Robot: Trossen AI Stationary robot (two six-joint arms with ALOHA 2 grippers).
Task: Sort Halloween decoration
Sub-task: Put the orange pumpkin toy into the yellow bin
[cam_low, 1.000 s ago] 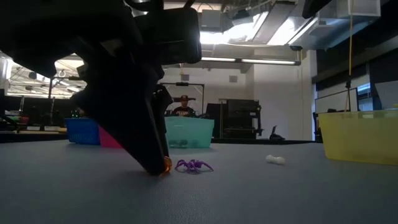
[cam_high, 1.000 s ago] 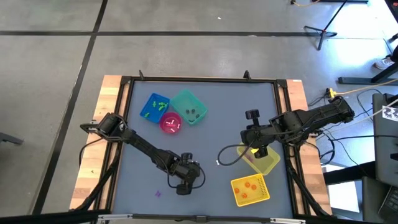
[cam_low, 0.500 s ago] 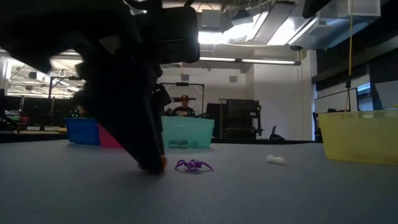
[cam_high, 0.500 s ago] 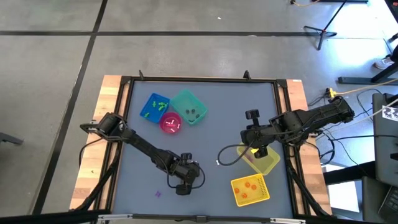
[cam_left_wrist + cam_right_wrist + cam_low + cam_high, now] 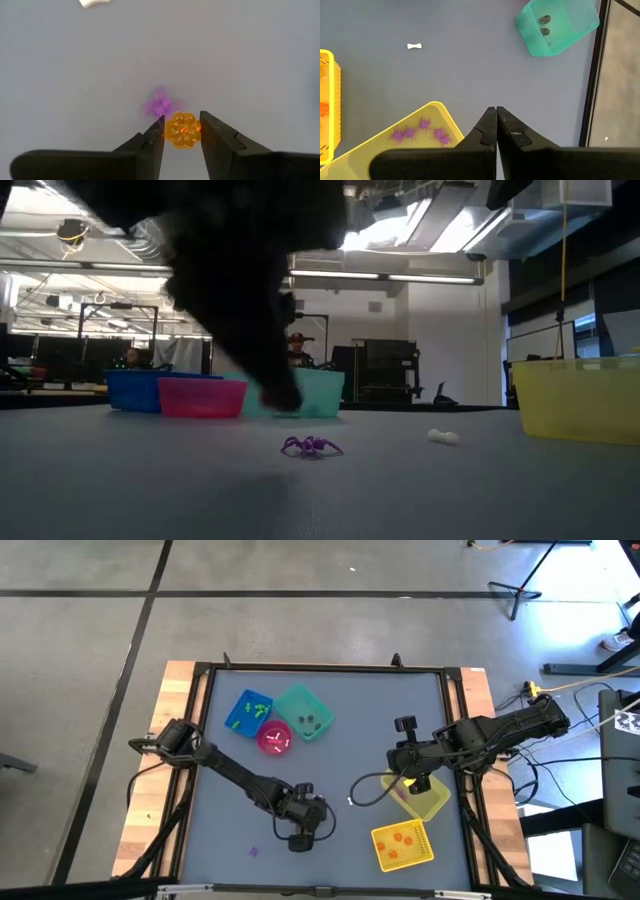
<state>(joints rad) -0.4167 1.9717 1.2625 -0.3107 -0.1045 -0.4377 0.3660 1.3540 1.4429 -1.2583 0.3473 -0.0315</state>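
Observation:
My left gripper (image 5: 300, 838) hangs over the near middle of the table, shut on a small orange pumpkin-like trinket (image 5: 183, 130). In the low view its dark fingers (image 5: 282, 395) are off the surface. A purple spider trinket (image 5: 311, 446) (image 5: 159, 106) (image 5: 254, 850) lies flat on the mat below it. A white bone trinket (image 5: 442, 436) (image 5: 414, 46) (image 5: 351, 802) lies farther right. My right gripper (image 5: 496, 120) (image 5: 407, 776) is shut on nothing, over the near-right yellow bin (image 5: 425, 798) that holds purple spiders (image 5: 417, 133). My left gripper pinches the orange trinket's two opposite sides (image 5: 172, 131) between its fingertips (image 5: 156, 131). The fingers come from above, pointing down. The trinket is lifted clear of the mat.
A blue bin (image 5: 248, 712), a teal bin (image 5: 303, 712) with dark trinkets and a pink bin (image 5: 274, 738) stand at the far left. A second yellow bin (image 5: 402, 845) with orange pieces sits at the near edge. A raised frame (image 5: 320, 668) borders the mat.
My left gripper has risen from the mat with the orange trinket between its fingers and shifted slightly toward the table's right. The trinket, on the mat before, is now lifted clear. The purple spider and the bone have stayed in place.

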